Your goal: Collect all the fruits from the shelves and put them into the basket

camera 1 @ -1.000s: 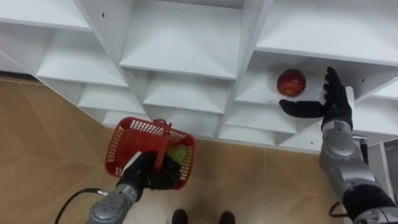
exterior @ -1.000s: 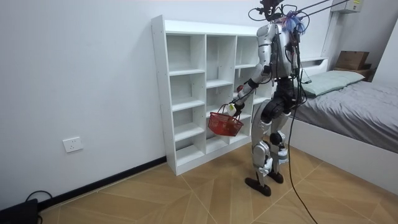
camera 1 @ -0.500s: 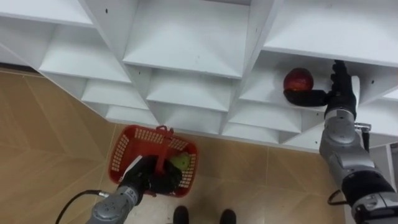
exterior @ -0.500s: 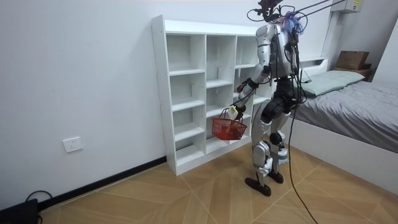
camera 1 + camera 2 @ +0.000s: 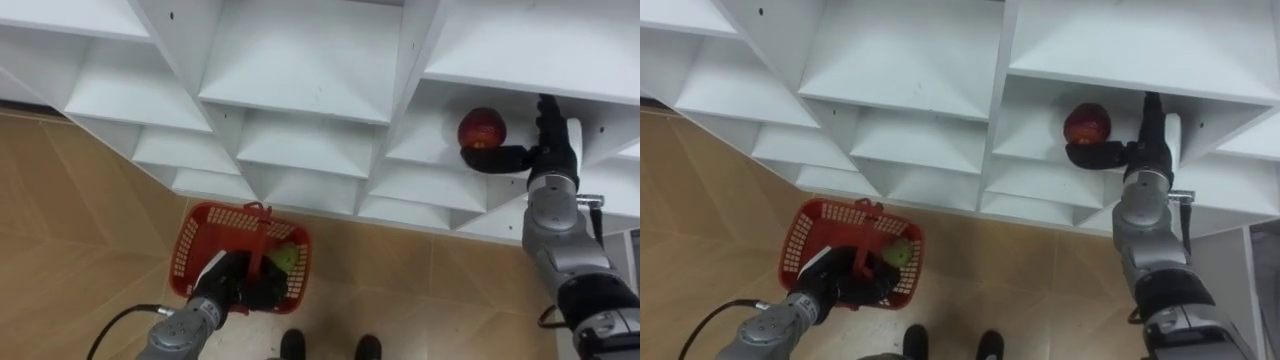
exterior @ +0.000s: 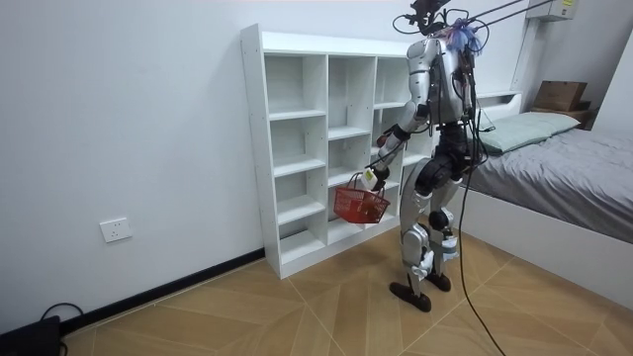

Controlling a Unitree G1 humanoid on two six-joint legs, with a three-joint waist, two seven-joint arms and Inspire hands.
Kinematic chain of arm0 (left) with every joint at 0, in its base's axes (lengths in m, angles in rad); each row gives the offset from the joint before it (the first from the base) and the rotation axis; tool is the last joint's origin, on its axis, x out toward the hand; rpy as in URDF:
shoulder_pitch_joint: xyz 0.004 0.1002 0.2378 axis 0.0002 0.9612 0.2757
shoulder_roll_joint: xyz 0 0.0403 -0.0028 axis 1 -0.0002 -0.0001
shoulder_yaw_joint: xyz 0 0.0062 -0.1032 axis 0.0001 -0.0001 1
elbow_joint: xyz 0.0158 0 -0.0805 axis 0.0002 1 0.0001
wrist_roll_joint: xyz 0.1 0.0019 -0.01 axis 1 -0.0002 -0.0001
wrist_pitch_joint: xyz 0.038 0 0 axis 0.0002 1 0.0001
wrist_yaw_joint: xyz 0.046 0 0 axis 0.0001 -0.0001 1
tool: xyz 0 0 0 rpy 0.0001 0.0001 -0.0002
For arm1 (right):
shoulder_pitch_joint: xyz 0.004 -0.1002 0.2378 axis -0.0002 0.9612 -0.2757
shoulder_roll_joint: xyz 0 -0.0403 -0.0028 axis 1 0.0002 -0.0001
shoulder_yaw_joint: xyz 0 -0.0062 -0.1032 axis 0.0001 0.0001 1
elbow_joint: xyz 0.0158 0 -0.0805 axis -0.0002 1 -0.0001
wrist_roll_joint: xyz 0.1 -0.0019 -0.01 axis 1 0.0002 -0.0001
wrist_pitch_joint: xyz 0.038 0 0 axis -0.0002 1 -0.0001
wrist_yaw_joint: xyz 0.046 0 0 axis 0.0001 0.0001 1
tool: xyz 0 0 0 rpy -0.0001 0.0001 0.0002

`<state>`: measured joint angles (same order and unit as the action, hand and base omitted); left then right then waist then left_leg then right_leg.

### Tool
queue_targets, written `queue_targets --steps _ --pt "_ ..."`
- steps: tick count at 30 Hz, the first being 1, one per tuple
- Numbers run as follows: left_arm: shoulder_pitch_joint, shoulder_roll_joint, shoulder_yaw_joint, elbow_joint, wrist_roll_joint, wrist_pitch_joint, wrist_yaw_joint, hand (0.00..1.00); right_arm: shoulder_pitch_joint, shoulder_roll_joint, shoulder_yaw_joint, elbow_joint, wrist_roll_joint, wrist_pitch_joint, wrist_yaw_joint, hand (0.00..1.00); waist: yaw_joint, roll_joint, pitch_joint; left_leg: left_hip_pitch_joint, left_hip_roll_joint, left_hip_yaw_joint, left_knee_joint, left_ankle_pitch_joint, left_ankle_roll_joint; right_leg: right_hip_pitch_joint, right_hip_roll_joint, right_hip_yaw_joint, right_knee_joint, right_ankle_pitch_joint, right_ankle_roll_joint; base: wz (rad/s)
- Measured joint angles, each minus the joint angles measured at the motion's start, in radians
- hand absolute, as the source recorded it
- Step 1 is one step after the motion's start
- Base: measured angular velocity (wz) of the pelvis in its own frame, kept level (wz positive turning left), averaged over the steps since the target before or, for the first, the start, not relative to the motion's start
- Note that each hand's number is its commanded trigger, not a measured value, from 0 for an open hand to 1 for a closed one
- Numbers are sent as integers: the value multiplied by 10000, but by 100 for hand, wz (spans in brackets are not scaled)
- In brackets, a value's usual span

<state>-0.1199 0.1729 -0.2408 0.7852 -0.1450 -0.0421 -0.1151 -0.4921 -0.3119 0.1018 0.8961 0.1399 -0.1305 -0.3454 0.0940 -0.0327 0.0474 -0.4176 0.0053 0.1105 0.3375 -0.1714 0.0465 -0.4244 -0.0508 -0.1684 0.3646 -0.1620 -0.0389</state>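
Observation:
A red apple (image 5: 481, 128) lies in a compartment of the white closet (image 5: 300, 70), on my right. My right hand (image 5: 546, 145) reaches into that compartment just right of the apple, open, fingers straight, thumb stretched along the apple's near side. Below left, my left hand (image 5: 238, 284) is shut on the handle of a red basket (image 5: 196, 250) hanging above the floor. A green fruit (image 5: 281, 258) lies inside it. The right eye view shows the same apple (image 5: 1087, 123), right hand (image 5: 1149, 138) and basket (image 5: 808, 238).
I stand facing the closet (image 6: 297, 148), whose other compartments are bare. Wooden floor (image 5: 70, 220) lies below the basket. A bed (image 6: 564, 163) stands on the room view's right, behind me.
My right hand has moved a little in the compartment, and its thumb now lies against the apple. The basket has sunk a little.

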Motion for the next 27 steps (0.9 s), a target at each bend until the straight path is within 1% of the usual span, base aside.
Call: queue_targets --steps 6,13,27 --pt "-17 -57 -2 8 0 2 -3 100 1 1 66 0 -453 10 7 0 5 53 1 1 1 2 -1 0 0 1 1 1 1 0 0 0" --pt "-22 -58 -11 8 2 2 -35 100 1 5 176 19 -709 10 119 0 1 59 1 3 1 1 -20 1 0 -3 0 -1 1 0 -1 0" --pt "-18 -60 -13 8 -3 3 -47 100 2 5 177 19 -714 16 237 0 -5 58 1 2 1 9 -7 3 2 -4 -3 5 1 1 -1 0"
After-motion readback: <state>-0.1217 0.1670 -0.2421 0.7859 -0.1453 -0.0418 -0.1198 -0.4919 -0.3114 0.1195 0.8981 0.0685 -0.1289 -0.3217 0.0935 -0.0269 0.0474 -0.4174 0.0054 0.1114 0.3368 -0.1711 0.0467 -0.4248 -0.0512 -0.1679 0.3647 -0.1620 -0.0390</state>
